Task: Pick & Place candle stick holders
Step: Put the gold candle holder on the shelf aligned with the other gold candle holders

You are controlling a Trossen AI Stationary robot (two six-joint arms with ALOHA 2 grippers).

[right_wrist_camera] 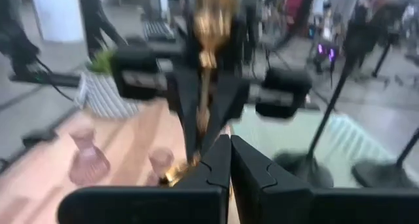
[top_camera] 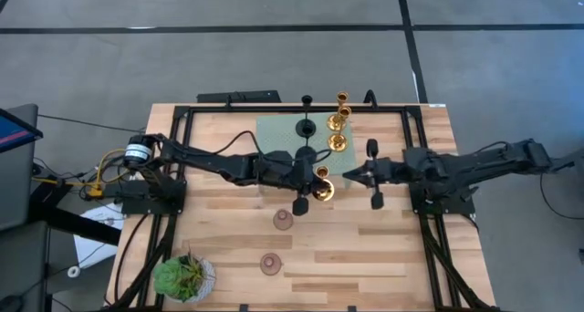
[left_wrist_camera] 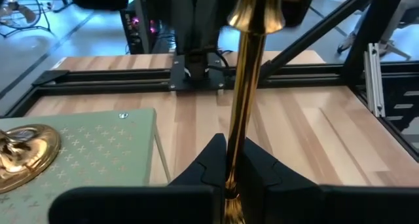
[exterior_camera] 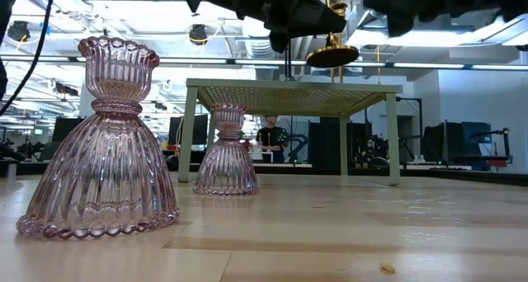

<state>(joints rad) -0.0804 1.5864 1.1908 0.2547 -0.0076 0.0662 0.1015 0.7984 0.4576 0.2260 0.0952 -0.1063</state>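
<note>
Gripping the slim stem of a shiny gold candle stick holder (top_camera: 322, 185) with the left gripper (top_camera: 315, 177), fingers pinched tight around it, at the right part of the near edge of the pale green perforated rectangular platform (top_camera: 274, 134) at table centre. Hanging clear above the wood in the low view, round gold base (exterior_camera: 332, 56) riding higher than the platform's top. Facing it from the right with the right gripper (top_camera: 351, 174), jaws pressed fully together on nothing, tips close to the held stem but apart from it. Standing on the platform's far right part: two more shiny gold holders (top_camera: 338, 120), one near the back edge, one toward the right edge, plus one black round-based holder (top_camera: 306, 127) beside them. Standing nearer: a second black holder (top_camera: 307, 100) on the platform, in front of the first. Sitting on open wood toward the near edge: two squat ribbed mauve-pink glass holders (top_camera: 283, 220), (top_camera: 270, 263), well apart from the arms. Occupying the near left corner: a green leafy potted plant (top_camera: 183, 276). Leaving broad bare planks (top_camera: 383, 248) open along the near right side.
</note>
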